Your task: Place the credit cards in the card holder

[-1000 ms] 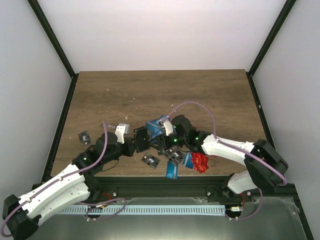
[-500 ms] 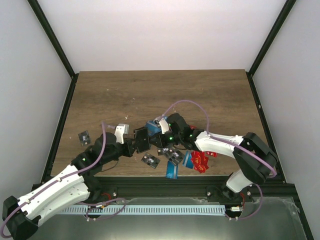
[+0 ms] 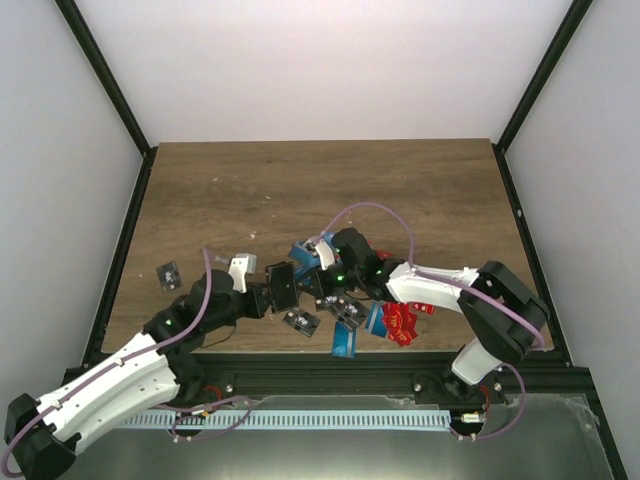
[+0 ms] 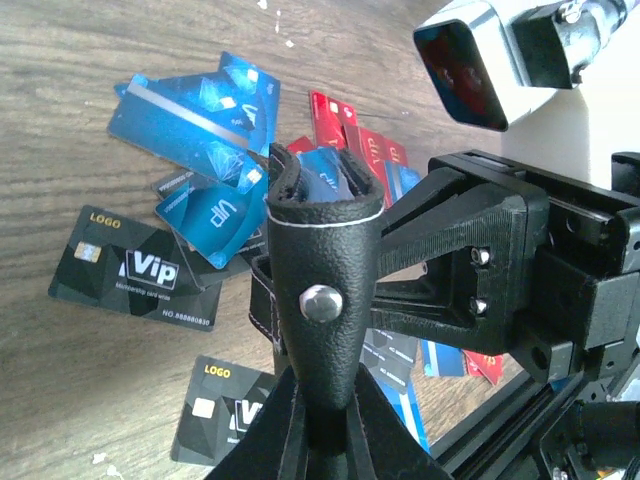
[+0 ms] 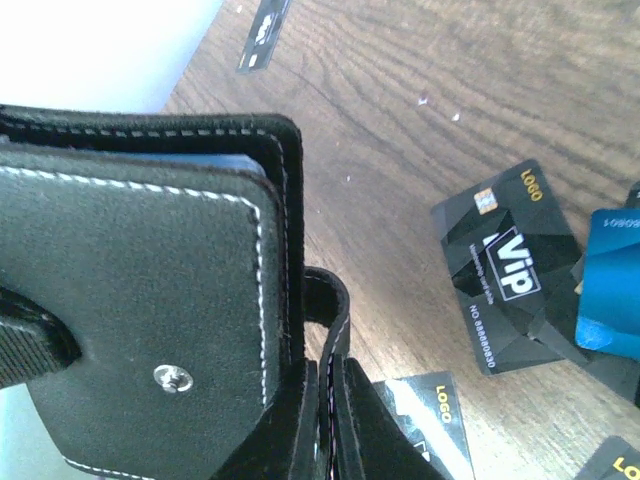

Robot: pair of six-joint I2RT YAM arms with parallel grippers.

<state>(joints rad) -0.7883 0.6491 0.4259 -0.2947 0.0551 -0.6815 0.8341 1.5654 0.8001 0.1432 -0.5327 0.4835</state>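
Surface [image 3: 320, 180]: carrying all the clutter, bunching toward its near edge.
Credit cards [image 3: 345, 318]: lying loose in a blue, black and red heap below and just beside the card holder; one black card [image 3: 168, 272] sitting well apart on the left.
Card holder [image 3: 281, 284]: being held up over the heap between both arms, standing mouth-up in the left wrist view, with a blue card [image 4: 325, 180] showing in its mouth.
In the way: the right arm's black wrist crowding the holder's side.
Left jaws: pressing together on the holder's lower end, pinching it.
Right jaws: squeezing almost fully together on the holder's thin strap [image 5: 325, 310].
Change: right jaws, spread a second ago, now clamping; right arm pushing in closer; holder and left jaws staying put.
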